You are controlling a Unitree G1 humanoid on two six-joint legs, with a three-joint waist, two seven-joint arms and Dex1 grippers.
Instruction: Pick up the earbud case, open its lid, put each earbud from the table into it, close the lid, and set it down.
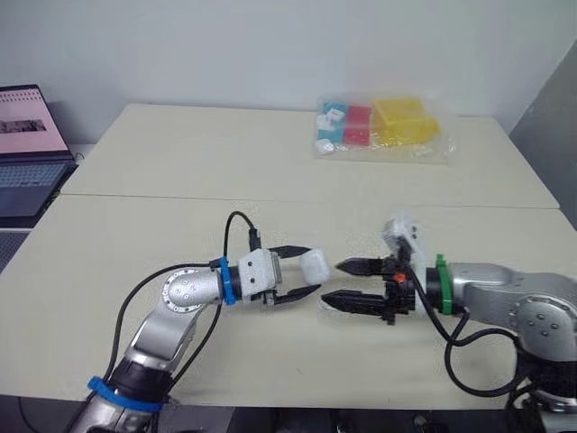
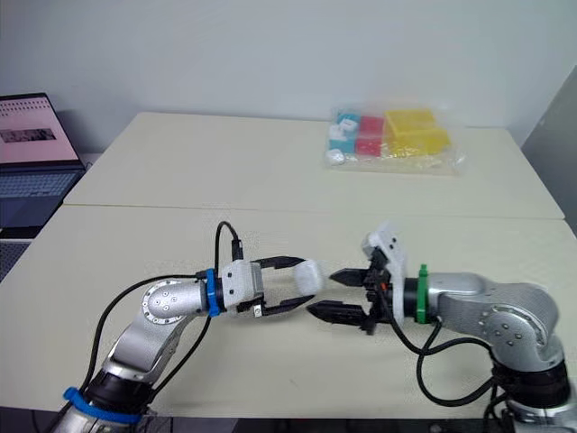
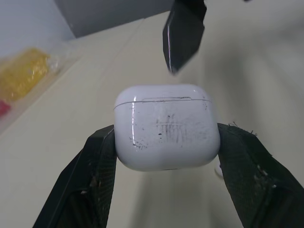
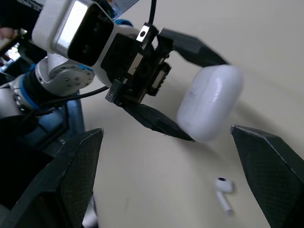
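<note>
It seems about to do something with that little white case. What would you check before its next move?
1. Earbud case held firmly on both sides by the left gripper: ok.
2. Lid open, ready to take earbuds: not ok, it is shut.
3. Right gripper open and close to the case, ready to work the lid: ok.
4. An earbud lying on the table below the case: ok.
5. Where the other one lies: cannot tell.

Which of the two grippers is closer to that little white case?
Left. The left gripper holds the earbud case clamped; the right gripper, open, faces it across a small gap.
</note>
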